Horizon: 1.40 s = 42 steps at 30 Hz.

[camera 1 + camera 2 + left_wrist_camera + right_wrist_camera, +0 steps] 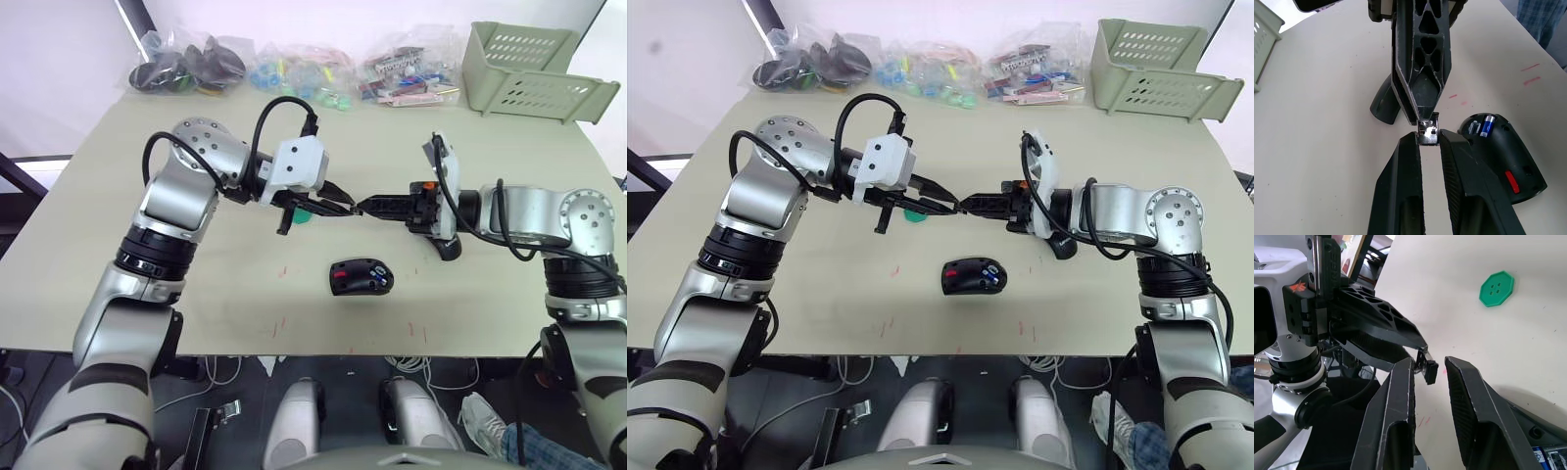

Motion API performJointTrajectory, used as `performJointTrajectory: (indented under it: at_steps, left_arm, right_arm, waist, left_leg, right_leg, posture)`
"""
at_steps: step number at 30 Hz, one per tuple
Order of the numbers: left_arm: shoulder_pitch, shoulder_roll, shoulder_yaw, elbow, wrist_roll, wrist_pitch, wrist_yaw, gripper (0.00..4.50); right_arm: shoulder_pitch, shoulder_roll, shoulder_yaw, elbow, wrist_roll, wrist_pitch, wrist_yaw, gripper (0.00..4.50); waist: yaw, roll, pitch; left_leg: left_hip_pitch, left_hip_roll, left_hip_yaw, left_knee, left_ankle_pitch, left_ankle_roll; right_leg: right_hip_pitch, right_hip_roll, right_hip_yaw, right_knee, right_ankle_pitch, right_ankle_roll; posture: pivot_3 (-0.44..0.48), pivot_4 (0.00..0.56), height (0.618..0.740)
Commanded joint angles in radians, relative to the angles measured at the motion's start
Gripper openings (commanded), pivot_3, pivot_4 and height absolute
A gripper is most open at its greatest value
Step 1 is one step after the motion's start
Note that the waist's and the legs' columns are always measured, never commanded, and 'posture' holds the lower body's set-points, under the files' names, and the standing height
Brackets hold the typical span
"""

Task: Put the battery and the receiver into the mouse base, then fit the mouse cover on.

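Left gripper point(1427, 139) tips pinch the small receiver point(1427, 129); right gripper point(1429, 366), fingers parted, straddles its other end above the table point(147, 255). Mouse base point(361, 277) below holds the battery point(1486, 125). Mouse cover point(1383, 100) lies beyond.

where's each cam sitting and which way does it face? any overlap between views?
Left eye view: head, looking forward and down at the table; both arms show, left tool tip to tip with right tool.
Right eye view: its stereo twin, same scene.
Left wrist view: left wrist, along its fingers gripping the receiver; right tool opposite.
Right wrist view: right wrist, along its open fingers around the receiver.
Shared: wrist views, the receiver; eyes and left wrist, the mouse base with the battery.
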Motion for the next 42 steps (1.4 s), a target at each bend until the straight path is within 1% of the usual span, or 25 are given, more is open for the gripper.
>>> performJointTrajectory:
  at_steps: [1,9,42]
  left_arm:
    - [-0.028,0.002,0.023,-0.012,0.000,-0.014,-0.003,0.09]
    - [-0.029,-0.006,0.023,-0.007,0.005,-0.020,-0.001,0.09]
    - [-0.022,-0.020,0.027,-0.007,0.012,-0.027,0.008,0.09]
  right_arm:
    - [-0.020,0.005,-0.044,-0.015,0.032,0.005,-0.004,1.05]
    - [-0.007,0.027,-0.054,-0.022,0.032,0.004,-0.021,1.05]
    - [0.031,0.023,-0.059,-0.046,0.032,0.009,-0.021,1.05]
  waist:
    - [-0.003,0.000,0.000]
    - [-0.017,0.000,0.000]
    - [-0.018,0.000,0.000]
  left_leg:
    - [0.000,0.000,0.000,0.000,0.000,0.000]
    - [0.000,0.000,0.000,0.000,0.000,0.000]
    - [0.000,0.000,0.000,0.000,0.000,0.000]
  right_leg:
    - [0.000,0.000,0.000,0.000,0.000,0.000]
    - [0.000,0.000,0.000,0.001,0.000,0.000]
    - [0.000,0.000,0.000,0.001,0.000,0.000]
  posture:
    - [0.000,0.150,0.740]
    - [0.000,0.150,0.740]
    - [0.000,0.150,0.740]
